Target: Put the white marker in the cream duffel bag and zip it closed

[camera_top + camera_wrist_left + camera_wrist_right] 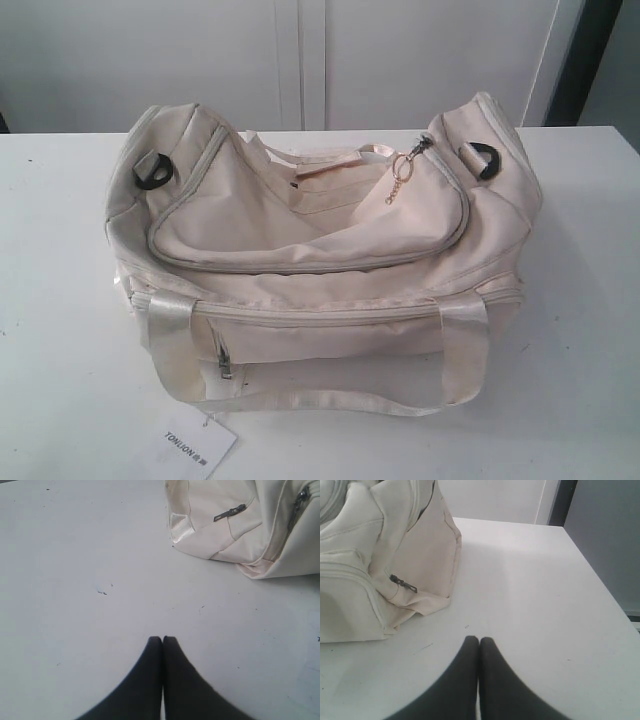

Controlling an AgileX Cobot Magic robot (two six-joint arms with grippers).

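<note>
Bag point(300, 230) sits on the table point(60, 380), zip point(300, 268) apparently closed; marker unseen, likely inside. Left gripper point(162, 640) and right gripper point(479, 639) hover beside it, pinched together and empty. Task looks done; next comes only pulling clear.

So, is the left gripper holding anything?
No, the left gripper is shut on nothing, and the bag lies apart from it on the table.
</note>
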